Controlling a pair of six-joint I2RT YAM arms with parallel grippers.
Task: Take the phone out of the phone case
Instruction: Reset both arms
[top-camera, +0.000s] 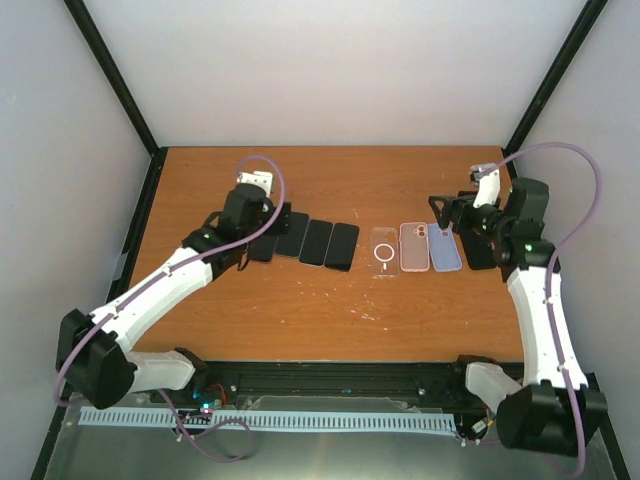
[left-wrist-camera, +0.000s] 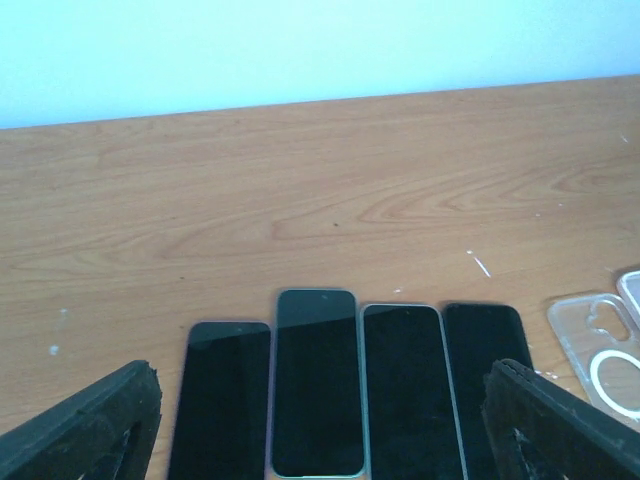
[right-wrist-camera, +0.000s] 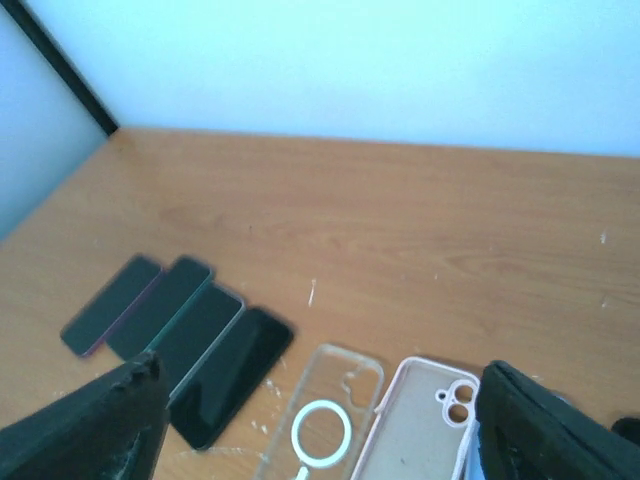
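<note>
Several dark-screened phones lie side by side, face up, left of the table's middle: the first phone (top-camera: 262, 243) (left-wrist-camera: 222, 400), the second phone (top-camera: 292, 236) (left-wrist-camera: 317, 385), then two more. Right of them lie a clear case (top-camera: 385, 250) (right-wrist-camera: 325, 415), a pink case (top-camera: 414, 247) (right-wrist-camera: 420, 420) and a blue case (top-camera: 445, 250), all empty. A dark slab (top-camera: 480, 250) lies partly under the right arm; whether it is a phone in a case I cannot tell. My left gripper (top-camera: 272, 224) (left-wrist-camera: 320, 430) hangs open above the phone row. My right gripper (top-camera: 452, 213) (right-wrist-camera: 325, 430) is open above the cases, holding nothing.
The wooden table (top-camera: 330, 180) is ringed by white walls and black frame posts (top-camera: 120, 80). Small white scuffs (right-wrist-camera: 312, 292) mark the wood near the cases.
</note>
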